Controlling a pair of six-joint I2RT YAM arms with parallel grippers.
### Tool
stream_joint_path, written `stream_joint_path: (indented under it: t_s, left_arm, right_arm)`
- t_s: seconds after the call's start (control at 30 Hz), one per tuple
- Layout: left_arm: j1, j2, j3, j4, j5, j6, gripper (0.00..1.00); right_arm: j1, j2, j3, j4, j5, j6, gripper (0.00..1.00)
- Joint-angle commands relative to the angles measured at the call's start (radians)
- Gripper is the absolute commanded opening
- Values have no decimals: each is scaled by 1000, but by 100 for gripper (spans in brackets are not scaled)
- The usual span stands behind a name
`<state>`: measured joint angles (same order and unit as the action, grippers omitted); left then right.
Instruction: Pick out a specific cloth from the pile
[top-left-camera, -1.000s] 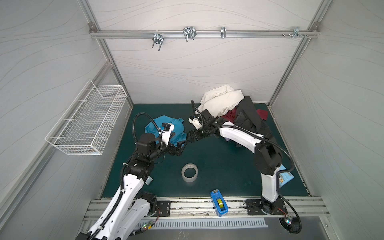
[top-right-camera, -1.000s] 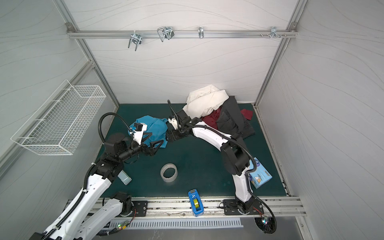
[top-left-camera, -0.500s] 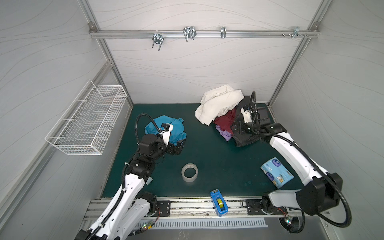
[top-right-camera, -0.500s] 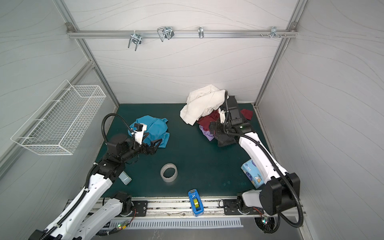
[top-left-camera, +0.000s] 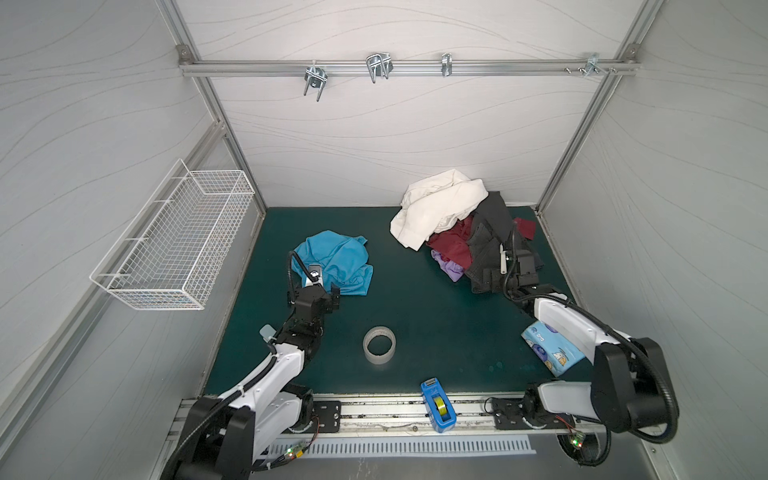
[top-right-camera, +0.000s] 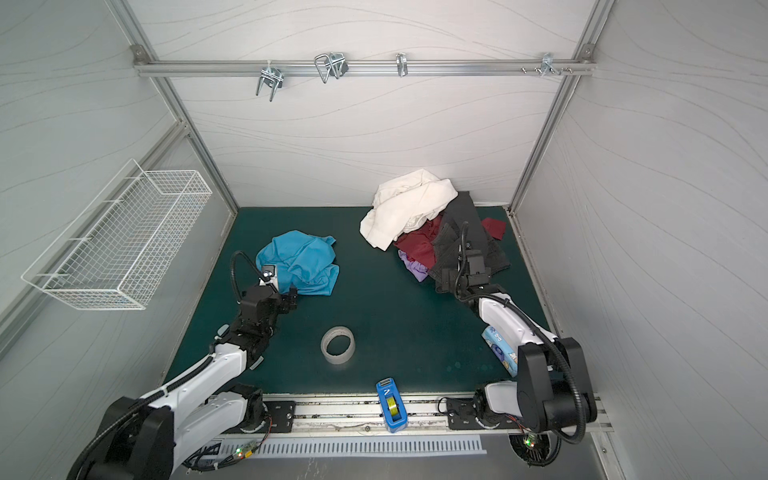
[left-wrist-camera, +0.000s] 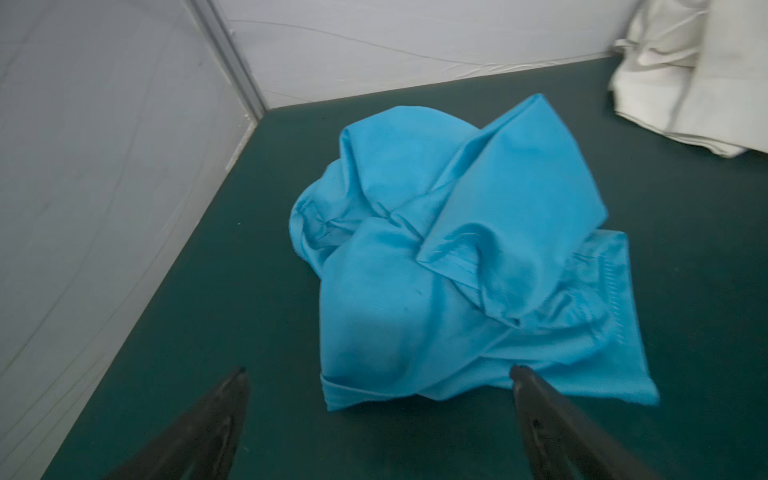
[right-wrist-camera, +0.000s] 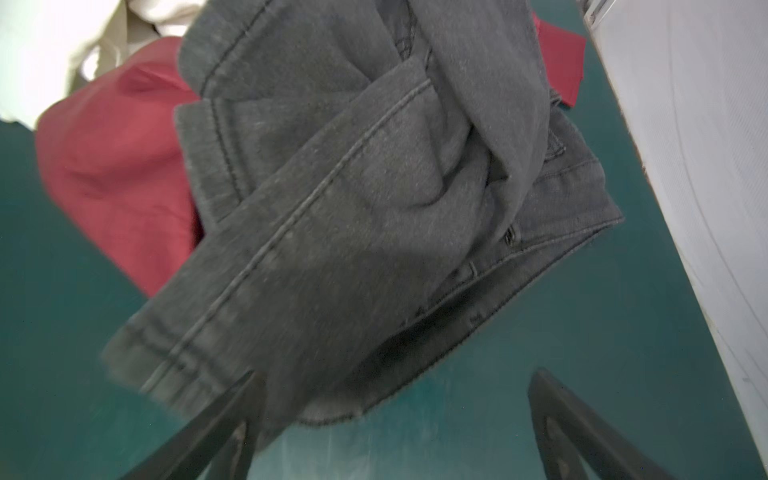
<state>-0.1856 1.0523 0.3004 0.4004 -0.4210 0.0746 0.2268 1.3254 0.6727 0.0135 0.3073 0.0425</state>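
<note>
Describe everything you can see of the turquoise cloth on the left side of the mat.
The turquoise cloth is thin, plain fabric with stitched hems, crumpled in a loose heap on the green mat, well apart from the pile. The left end effector stands open at its near edge; contact is unclear.

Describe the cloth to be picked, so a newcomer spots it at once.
On the green mat, find the pile of clothes at the back right. Left of it, lying apart, is the cloth: crumpled, and the only bright blue fabric.

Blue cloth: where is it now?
In both top views the blue cloth lies on the left of the mat, just beyond the open left gripper, apart from the pile at back right.
</note>
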Motion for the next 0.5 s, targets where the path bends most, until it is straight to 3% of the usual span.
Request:
stream_joint_path:
  t_s: [0.0, 0.2, 0.3, 0.47]
  left_arm:
    - [42, 106, -13, 292, -70, -28, 99]
    - [65, 353, -60, 671, -73, -76, 99]
    - [69, 485, -61, 835, -43, -39, 99]
    - [67, 537, -59, 858, 13, -29, 99]
  right_arm:
    - [-4, 37, -56, 291, 53, -38, 99]
    - [-7, 87, -188, 592, 111, -45, 99]
    - [-15, 109, -239, 713, 119, -46, 99]
    - [-23, 160, -248, 764, 73, -52, 99]
